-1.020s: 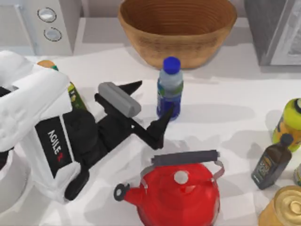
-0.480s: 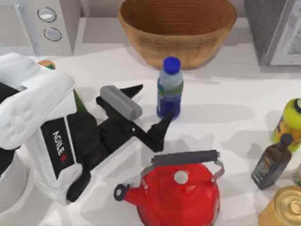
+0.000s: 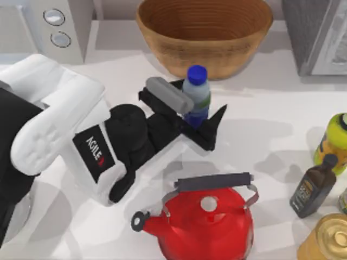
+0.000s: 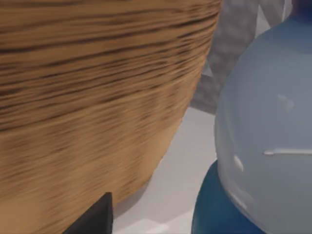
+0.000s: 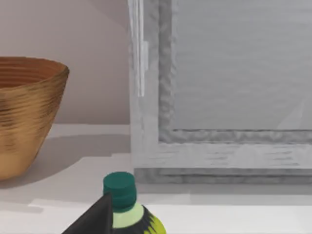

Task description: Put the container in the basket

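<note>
The container [image 3: 197, 75], a clear bottle with a blue cap and a dark blue lower half, stands upright just in front of the basket [image 3: 179, 54]. My left gripper [image 3: 201, 103] is open with a black finger on each side of the bottle's lower body. Whether the fingers touch it cannot be told. The left wrist view looks past the container [image 4: 263, 146] at the basket's woven wall [image 4: 87, 97], with one fingertip [image 4: 95, 219] at the edge. The right wrist view has a dark fingertip [image 5: 92, 219] of my right gripper low in it and the basket [image 5: 24, 112] farther off.
A red kettle [image 3: 209, 216] stands close in front of the left gripper. At the right are a green-capped olive oil bottle [image 3: 336, 138], a small dark bottle [image 3: 314, 187] and a gold can [image 3: 331, 238]. Appliances fill the back left [image 3: 54, 27] and back right [image 3: 320, 32] corners.
My left arm has moved right and toward the back of the table. Its open fingers, earlier short of the bottle on the left, now straddle it. The bottle has not moved.
</note>
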